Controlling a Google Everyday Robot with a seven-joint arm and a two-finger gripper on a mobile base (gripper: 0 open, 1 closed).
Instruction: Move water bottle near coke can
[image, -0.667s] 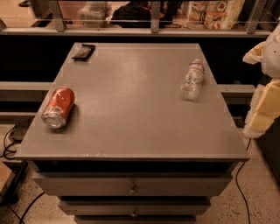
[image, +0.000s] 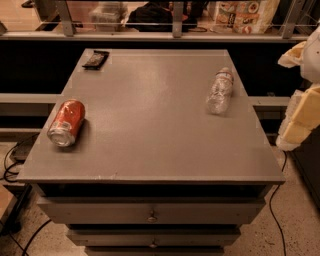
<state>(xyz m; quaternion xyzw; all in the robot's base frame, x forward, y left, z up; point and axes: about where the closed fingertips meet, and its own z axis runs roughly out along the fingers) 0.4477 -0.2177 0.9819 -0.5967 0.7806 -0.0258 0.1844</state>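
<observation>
- Camera view, gripper (image: 299, 122): it sits at the right edge of the frame, as pale cream and yellow parts partly cut off by the border. It is beyond the right side of the table (image: 150, 150), off the top, roughly level with the table's middle depth.
- Gripper state: it is wide open. It touches nothing on the table, and no object is seen in its hold.
- Water bottle (image: 220, 91): this is the object nearest the gripper, though clearly apart from it. It lies on its side on the right rear part of the tabletop, near the right edge. The white cap points toward the far edge and the clear crinkled body toward the front.
- Coke can (image: 66, 122): it lies on its side close to the left edge, about mid-depth. The silver end faces the front and the red body angles back. It is well apart from the water bottle, with nearly the full width of the top between them.
- Flat black object (image: 95, 59): it rests near the far left corner of the top, behind the coke can and apart from it.
- Table: grey flat top with at least three drawers (image: 150, 212) below, the upper two each with a small centre knob.
- Floor: speckled, with a dark cable (image: 274, 200) at the right front and more cables at the left.
- Background: a railed ledge runs behind the table, with packaged goods (image: 245, 10) beyond it.
</observation>
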